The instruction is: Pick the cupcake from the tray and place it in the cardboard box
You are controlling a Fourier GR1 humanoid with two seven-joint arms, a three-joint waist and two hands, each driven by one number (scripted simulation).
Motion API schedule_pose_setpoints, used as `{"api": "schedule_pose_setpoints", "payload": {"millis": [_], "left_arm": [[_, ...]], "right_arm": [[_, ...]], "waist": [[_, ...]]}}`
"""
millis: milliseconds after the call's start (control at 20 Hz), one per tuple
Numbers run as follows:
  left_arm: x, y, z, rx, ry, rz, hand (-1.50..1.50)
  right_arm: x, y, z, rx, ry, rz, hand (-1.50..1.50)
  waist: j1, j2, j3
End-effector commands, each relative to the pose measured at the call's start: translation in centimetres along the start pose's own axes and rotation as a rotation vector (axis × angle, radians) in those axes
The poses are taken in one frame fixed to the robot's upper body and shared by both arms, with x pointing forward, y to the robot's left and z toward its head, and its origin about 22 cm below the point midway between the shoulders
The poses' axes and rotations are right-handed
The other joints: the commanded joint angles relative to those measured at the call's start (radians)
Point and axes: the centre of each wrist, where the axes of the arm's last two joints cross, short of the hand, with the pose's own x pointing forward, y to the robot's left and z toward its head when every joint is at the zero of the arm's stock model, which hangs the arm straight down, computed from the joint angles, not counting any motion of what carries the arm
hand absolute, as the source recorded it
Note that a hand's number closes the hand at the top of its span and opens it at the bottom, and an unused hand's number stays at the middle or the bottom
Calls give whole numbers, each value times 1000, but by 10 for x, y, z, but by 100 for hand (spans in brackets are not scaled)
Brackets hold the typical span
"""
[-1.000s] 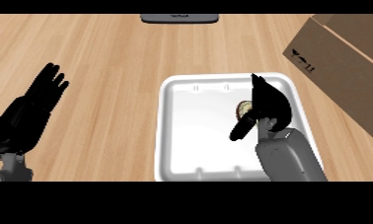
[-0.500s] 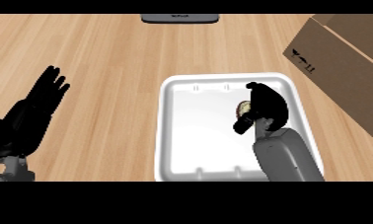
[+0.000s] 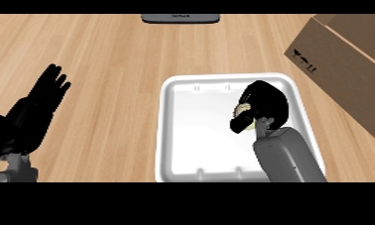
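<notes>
Surface: light wood with a straight grain running near to far, matt finish.

Box: brown cardboard, flat-sided with sharp edges, at the far right and partly cut off by the view's edge. A small black printed mark shows on its near-left face.

Tray: white, rectangular with rounded corners and a raised rim, smooth and slightly glossy, near centre-right. Small moulded ridges show at its far and near walls.

Left hand: black, at the near left over the surface, well apart from the tray. Fingers straight and slightly spread, pointing far, holding nothing.

Right hand: black, on a grey forearm, over the right part of the tray. Fingers curled down and round the cupcake.

Dark flat object: grey-black, rounded corners, at the far edge, centre.

Cupcake: in the tray's right half, largely hidden by the right hand. Only a pale yellowish-tan sliver shows at the hand's left side; shape cannot be told.
</notes>
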Motion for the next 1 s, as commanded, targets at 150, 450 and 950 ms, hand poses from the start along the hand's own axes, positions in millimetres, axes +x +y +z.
{"api": "schedule_pose_setpoints", "payload": {"millis": [150, 450, 950], "left_arm": [[-4, 14, 7, -14, 4, -9, 0], [1, -7, -1, -10, -16, -2, 0], [-13, -4, 8, 9, 8, -6, 0]], "right_arm": [[-28, -7, -21, 78, -262, 186, 150], [-45, -49, -56, 56, -432, 259, 150], [-31, -104, 7, -219, -568, 212, 150]], "waist": [[7, 2, 0], [7, 2, 1], [-11, -5, -1]]}}
